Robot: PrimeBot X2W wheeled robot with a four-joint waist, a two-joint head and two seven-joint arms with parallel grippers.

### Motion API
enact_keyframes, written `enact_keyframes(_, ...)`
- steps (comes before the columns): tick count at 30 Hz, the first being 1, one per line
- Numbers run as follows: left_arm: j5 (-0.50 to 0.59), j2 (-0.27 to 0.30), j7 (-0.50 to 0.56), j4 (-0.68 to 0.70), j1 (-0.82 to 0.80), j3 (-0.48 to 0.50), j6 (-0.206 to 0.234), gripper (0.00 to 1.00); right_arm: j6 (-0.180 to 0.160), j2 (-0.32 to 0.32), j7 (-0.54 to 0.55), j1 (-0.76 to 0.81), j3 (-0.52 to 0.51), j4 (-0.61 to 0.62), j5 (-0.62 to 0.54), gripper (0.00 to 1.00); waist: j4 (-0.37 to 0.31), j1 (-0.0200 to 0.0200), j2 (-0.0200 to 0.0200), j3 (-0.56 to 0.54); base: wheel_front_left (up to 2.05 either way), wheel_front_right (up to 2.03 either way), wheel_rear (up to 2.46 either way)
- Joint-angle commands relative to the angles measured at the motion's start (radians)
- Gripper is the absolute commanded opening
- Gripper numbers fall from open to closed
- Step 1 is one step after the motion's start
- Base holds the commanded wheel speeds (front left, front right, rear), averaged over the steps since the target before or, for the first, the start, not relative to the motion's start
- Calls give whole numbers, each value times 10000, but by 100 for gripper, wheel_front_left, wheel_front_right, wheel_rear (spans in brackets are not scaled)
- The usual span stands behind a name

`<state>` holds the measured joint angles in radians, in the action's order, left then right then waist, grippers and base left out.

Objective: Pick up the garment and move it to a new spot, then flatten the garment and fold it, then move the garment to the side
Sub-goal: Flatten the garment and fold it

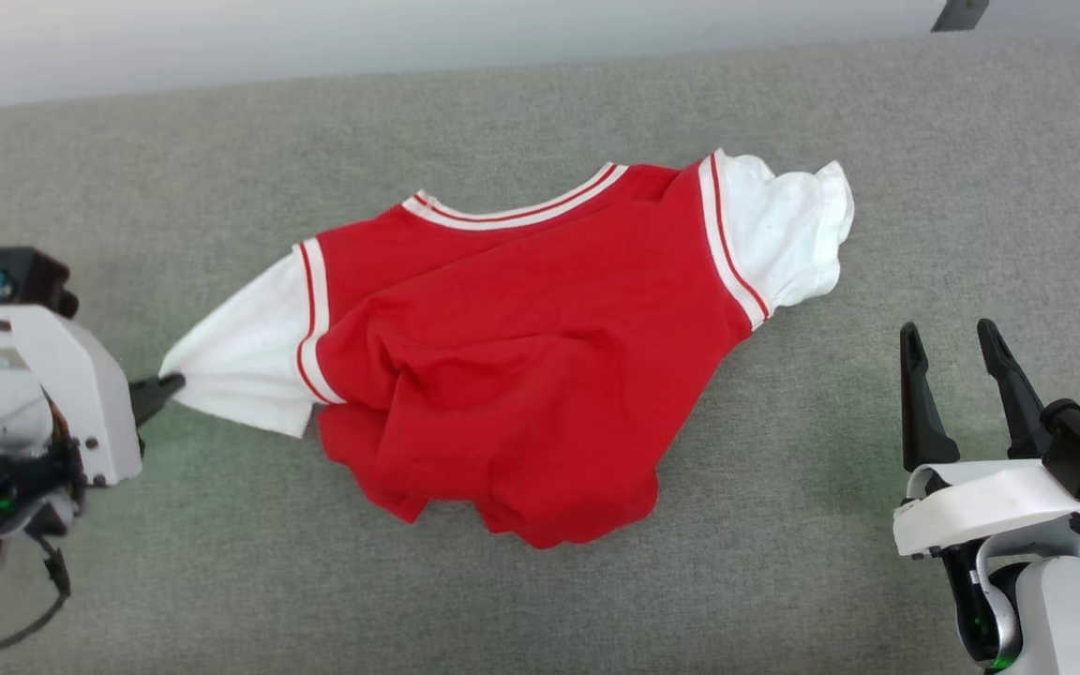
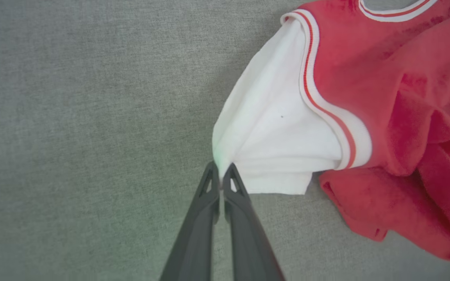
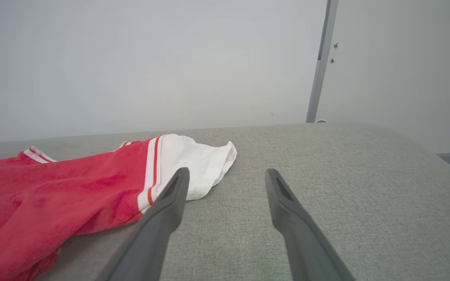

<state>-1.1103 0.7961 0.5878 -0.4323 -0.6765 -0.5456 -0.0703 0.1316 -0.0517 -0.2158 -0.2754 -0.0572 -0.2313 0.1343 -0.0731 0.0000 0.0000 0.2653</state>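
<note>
The garment [image 1: 521,375] lay rumpled on the grey padded surface [image 1: 877,525], with its neck trim toward the far edge and its lower body bunched. One white sleeve [image 1: 240,356] was drawn out to a point. The left gripper [image 1: 168,383] was clamped on that sleeve's cuff edge, jaws together. The right gripper [image 1: 954,339] hovered with jaws apart, near the other sleeve [image 1: 788,234] but clear of it. I judged 2 risks. The bite looked thin, so a hard pull could slip the cuff free. Pulling from 1 sleeve alone could drag the whole garment instead of flattening it.
</note>
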Motion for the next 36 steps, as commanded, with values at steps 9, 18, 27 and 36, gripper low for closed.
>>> enact_keyframes(9,-70,-131,-232,-272,431,-69,19,0,-18,19,341,56,94,301,-78,100,117,0,0,-114,0,0,0)
enact_keyframes(18,328,-377,-461,-612,-37,-308,-140,100,-18,-25,577,-96,124,621,-156,100,197,0,0,65,0,0,0)
enact_keyframes(27,857,-423,-383,-1069,-1012,-657,-399,100,-18,-104,793,-378,230,1216,-245,100,152,0,0,552,0,0,0)
enact_keyframes(36,936,-450,136,-2048,-1555,-1170,-551,100,-18,-106,840,-583,383,1893,-352,100,3,0,0,1010,0,0,0)
